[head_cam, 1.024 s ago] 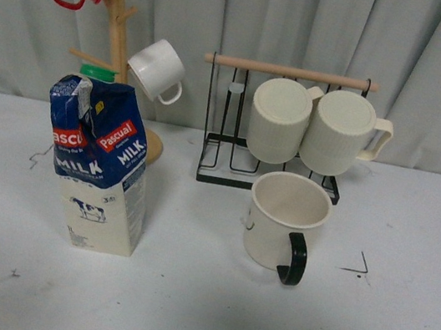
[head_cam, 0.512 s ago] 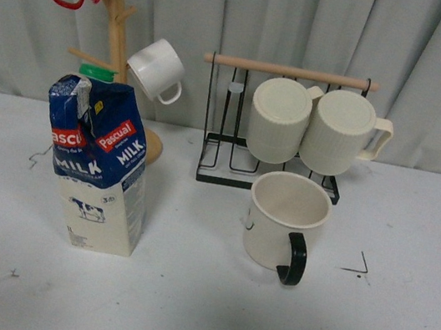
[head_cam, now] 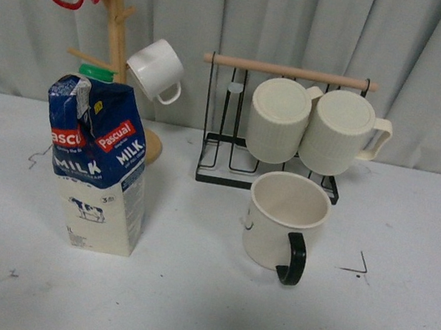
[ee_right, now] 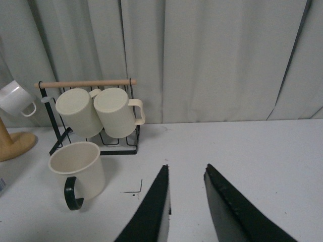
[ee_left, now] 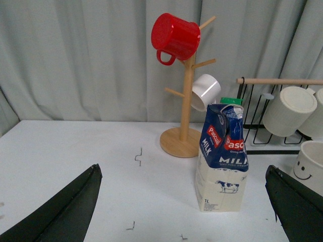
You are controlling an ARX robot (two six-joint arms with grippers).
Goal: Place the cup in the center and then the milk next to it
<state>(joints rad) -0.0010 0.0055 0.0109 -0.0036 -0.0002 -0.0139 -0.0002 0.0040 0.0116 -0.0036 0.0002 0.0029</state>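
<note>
White table [head_cam: 194, 322] bears one milk [head_cam: 101, 170] left, one cup [head_cam: 283, 222] right of centre, before two ribbed mugs [head_cam: 279, 120]. We see our left gripper [ee_left: 182, 169] spread wide, right gripper [ee_right: 185, 169] narrowly parted, both empty.

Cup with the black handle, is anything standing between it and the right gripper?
Nothing visible does. In the right wrist view, only bare table lies between the right gripper and the cup. The wire rack stands behind the cup, not in the path.
</note>
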